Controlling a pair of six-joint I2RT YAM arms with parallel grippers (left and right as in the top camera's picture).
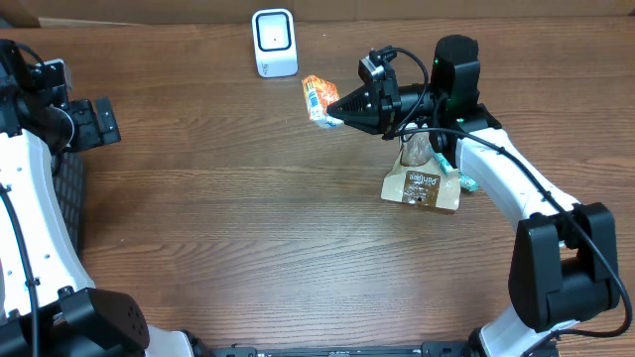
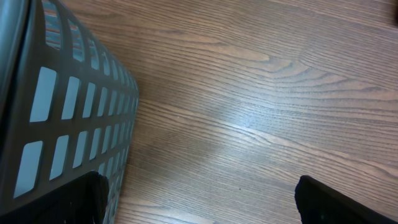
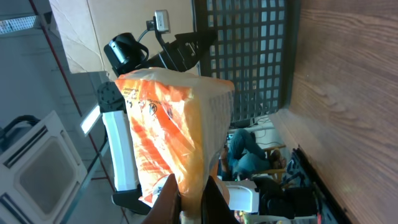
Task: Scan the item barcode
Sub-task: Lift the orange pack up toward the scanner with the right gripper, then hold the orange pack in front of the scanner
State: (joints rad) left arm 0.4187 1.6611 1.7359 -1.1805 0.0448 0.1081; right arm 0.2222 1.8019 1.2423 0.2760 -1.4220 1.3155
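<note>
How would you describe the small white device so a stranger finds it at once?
Look at the far edge of the wooden table, near the middle. The white device stands there, left of the orange packet and the brown pack. It alone is white and box-shaped.

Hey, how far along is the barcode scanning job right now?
Done: the orange snack packet is off the table, pinched in the right gripper. In hand: it hangs close beside the white scanner. Left: nothing visible confirms a scan, and a brown card package lies on the table. The left gripper is open by the basket.
</note>
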